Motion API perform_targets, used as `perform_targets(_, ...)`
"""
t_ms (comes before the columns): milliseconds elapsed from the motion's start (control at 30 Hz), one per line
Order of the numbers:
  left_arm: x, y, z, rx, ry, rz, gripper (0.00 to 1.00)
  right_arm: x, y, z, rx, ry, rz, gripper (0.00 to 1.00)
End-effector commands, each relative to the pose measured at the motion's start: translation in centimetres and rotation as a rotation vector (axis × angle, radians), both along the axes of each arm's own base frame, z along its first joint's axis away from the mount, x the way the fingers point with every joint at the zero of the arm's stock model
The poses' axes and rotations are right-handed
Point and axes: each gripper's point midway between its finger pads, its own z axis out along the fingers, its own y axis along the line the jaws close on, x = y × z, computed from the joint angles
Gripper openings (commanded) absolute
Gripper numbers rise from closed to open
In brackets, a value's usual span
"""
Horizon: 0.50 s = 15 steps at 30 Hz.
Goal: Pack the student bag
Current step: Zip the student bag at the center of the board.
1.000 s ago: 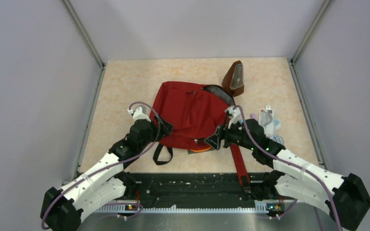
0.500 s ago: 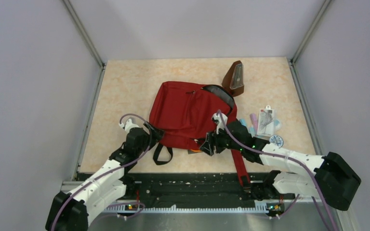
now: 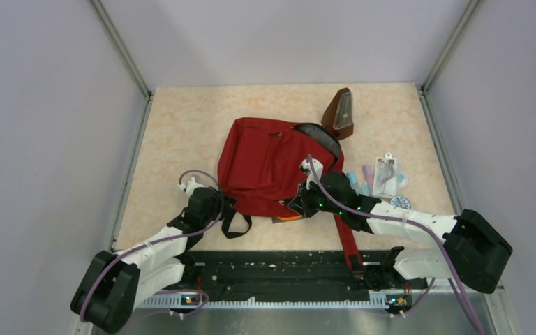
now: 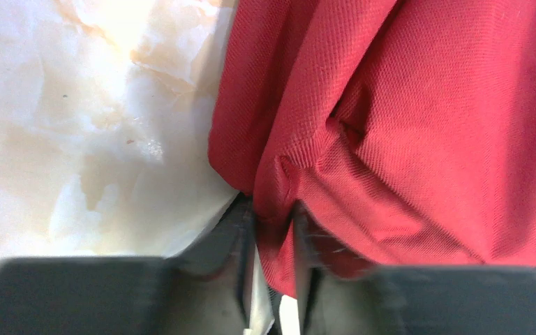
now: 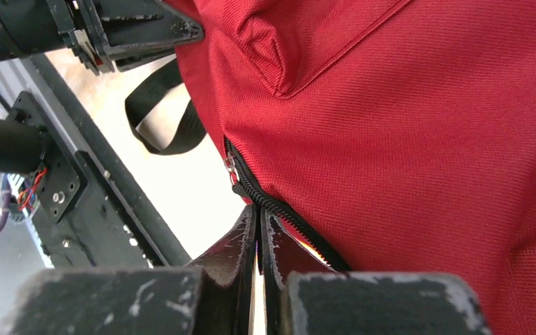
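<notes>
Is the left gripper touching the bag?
Touching. The left wrist view shows the left gripper pinching a red fabric fold of the bag.

Brown case; packaged items, perhaps stationery.

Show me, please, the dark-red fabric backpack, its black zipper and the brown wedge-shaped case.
dark-red fabric backpack (image 3: pixel 265 167): top view, front panel.
black zipper (image 5: pixel 289 218): right wrist view, its teeth.
brown wedge-shaped case (image 3: pixel 338 116): top view, its side.

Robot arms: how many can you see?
2. The left arm reaches the backpack's near left corner; the right arm reaches the middle of its near edge. None looks hidden.
</notes>
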Motion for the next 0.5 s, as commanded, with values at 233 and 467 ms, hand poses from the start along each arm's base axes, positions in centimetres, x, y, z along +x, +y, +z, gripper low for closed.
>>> perform_targets(233, 3.9, 1.5, 3.9, 0.061, -0.162, 0.055, 0.0, 2.8, -3.0, 3.2, -0.028, -0.075, -0.262, 0.0)
perform_targets(467, 6.9, 5.4, 6.8, 0.129, -0.207, 0.114, 0.0, 3.9, -7.3, 2.4, -0.193, -0.138, -0.409, 0.0)
